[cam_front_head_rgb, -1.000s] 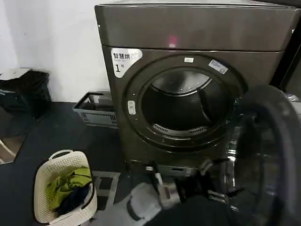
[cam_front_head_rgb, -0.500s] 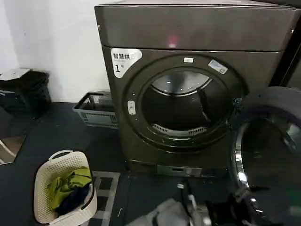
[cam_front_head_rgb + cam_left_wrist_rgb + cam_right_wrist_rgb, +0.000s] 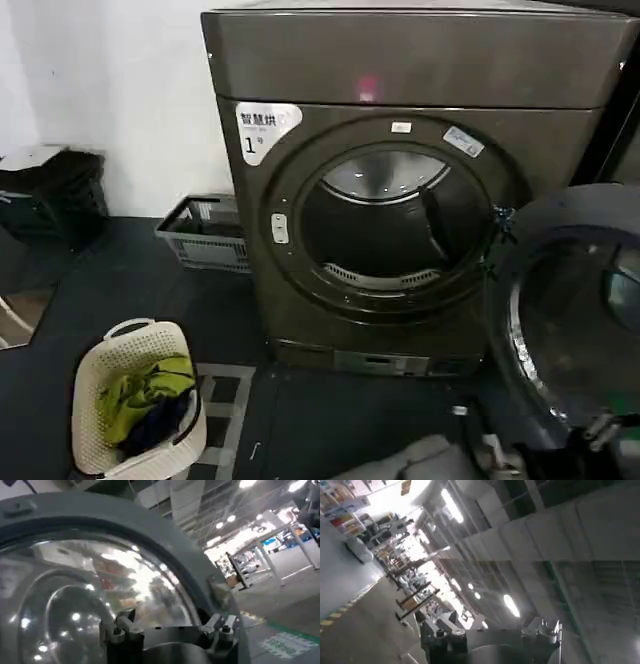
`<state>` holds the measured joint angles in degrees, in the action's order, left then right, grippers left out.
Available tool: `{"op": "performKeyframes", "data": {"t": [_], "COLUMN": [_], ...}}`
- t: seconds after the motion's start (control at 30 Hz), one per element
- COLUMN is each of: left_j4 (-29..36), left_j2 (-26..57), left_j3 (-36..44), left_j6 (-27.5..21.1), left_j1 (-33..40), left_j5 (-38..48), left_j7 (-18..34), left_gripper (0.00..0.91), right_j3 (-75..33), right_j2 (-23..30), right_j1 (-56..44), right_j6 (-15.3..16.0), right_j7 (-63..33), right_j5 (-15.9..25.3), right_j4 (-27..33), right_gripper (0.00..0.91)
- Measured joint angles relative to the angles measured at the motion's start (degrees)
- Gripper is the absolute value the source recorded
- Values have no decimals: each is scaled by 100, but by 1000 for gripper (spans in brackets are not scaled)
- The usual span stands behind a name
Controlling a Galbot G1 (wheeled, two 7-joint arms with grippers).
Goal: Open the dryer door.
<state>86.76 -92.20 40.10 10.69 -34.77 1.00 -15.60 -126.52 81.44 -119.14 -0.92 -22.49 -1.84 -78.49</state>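
The dryer (image 3: pixel 400 180) stands open; its door (image 3: pixel 570 320) is swung out to the right. Left pincer (image 3: pixel 170 630), fingers spread, sits against the door glass. A laundry basket (image 3: pixel 140 400) stands on the floor, left.

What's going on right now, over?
Left gripper open, facing the dryer door glass. Door swung wide open; dryer drum exposed. Nothing in the way.

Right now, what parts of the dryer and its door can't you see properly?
- The dryer door: its far side is cut off by the head view's edge.
- The dryer: the drum's depths are dark, so its contents are unclear.
- Left gripper: the door's glass fills the left wrist view behind it; contact cannot be judged.
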Motion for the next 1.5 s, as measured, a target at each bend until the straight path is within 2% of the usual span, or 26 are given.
{"op": "performKeyframes", "data": {"t": [0.33, 0.8, 1.17, 1.5], "left_j4": [-709, -755, -927, -1119], "left_j2": [1, 1, 1, 0], "left_j3": [200, 166, -229, -142], "left_j6": [-188, -495, -613, -753], "left_j1": [122, 152, 1024, 1889], "left_j5": [-74, -3, 754, 1186], "left_j7": [459, 324, 300, 229], "left_gripper": [907, 907, 907, 907], "right_j3": [67, 166, 222, 281], "right_j2": [144, 323, 386, 483], "right_j1": [54, 116, 166, 255], "right_j6": [27, -112, -140, -123], "right_j7": [81, 110, 137, 150], "right_j5": [19, 49, 79, 158], "right_j4": [-324, -524, -590, -739], "right_gripper": [907, 907, 907, 907]}}
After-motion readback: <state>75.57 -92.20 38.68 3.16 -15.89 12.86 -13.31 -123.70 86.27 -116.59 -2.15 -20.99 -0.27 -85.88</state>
